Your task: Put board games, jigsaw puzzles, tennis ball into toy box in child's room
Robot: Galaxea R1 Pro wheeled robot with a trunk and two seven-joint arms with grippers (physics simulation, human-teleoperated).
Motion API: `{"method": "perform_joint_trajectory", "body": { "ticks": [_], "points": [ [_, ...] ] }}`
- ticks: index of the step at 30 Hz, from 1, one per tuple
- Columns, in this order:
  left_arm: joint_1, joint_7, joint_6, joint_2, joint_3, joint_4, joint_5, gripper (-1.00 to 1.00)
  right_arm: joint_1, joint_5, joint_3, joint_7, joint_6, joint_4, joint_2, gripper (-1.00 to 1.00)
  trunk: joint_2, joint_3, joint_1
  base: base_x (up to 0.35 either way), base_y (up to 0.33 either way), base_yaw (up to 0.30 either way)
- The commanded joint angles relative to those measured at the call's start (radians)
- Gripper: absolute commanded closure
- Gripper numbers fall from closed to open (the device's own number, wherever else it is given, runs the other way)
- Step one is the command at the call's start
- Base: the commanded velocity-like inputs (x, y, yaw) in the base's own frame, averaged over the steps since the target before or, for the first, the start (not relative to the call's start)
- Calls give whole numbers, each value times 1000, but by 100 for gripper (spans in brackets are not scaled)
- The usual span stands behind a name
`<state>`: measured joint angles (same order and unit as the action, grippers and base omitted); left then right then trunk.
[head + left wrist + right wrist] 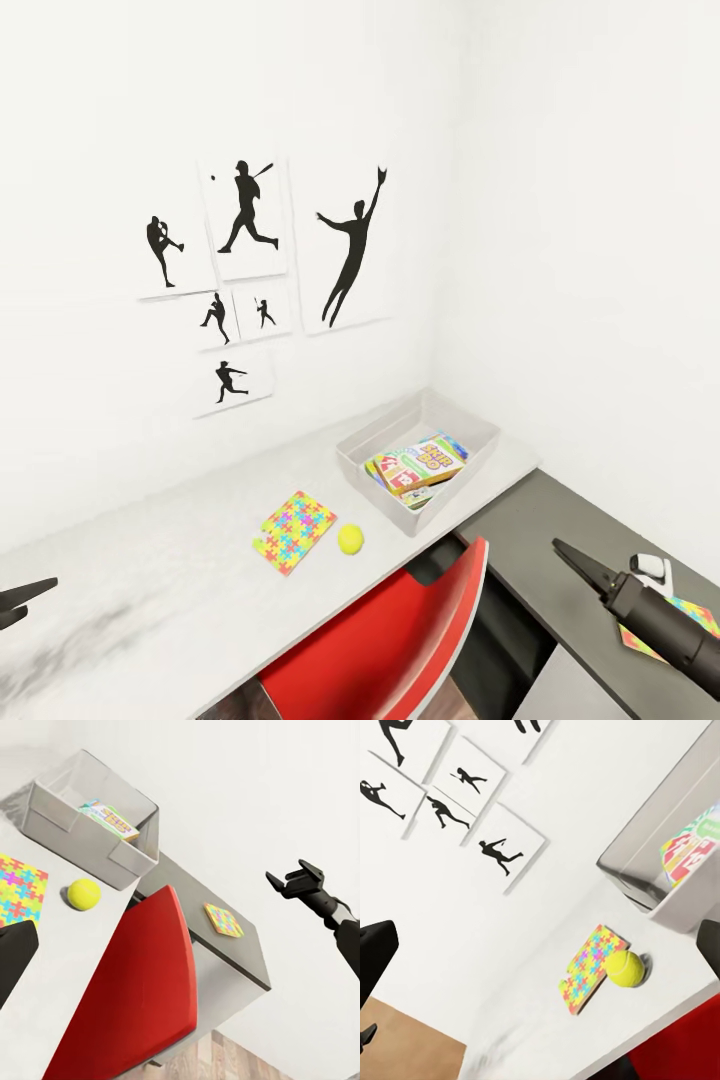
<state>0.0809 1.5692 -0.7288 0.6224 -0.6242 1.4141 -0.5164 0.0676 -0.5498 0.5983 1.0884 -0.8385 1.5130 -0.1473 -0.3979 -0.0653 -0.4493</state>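
Note:
The toy box stands at the far end of the table, by the wall corner. In it lies a stack of board games with the Skip-Bo box on top. One jigsaw puzzle lies on the pale top, and the tennis ball rests just beside it. Another jigsaw puzzle lies on the lower dark section, under my right arm. My right gripper hovers open above that section. My left gripper is open over the near table end. The bed is out of view.
A red chair is pushed in at the table's front edge, between my arms. The lower dark grey side section runs along the right wall. Black sports-silhouette pictures hang on the white wall behind the table.

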Motion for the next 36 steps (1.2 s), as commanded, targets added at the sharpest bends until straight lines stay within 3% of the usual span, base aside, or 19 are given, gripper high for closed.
{"method": "perform_joint_trajectory", "body": {
  "ticks": [1, 10, 30, 36],
  "points": [
    [0, 2, -11, 0, 0, 1, -2, -100, 1, -2, 0, 1, -7, 1, -5, -100, -2, -2, -1, 0, 0, 0],
    [0, 2, -11, 1, -1, 0, -2, -100, 1, -2, -1, 1, -6, 3, -2, -100, -2, -2, -1, 0, 0, 33],
    [1, 2, -11, 0, -1, 1, -2, -100, 1, -1, -6, -8, -8, 28, 2, -100, -2, -2, -1, 0, 0, 270],
    [1, 2, -11, 1, -2, 0, -1, -100, 4, 1, -82, -64, -34, 30, -4, -100, -2, -2, -1, 0, 0, 288]
  ]
}}
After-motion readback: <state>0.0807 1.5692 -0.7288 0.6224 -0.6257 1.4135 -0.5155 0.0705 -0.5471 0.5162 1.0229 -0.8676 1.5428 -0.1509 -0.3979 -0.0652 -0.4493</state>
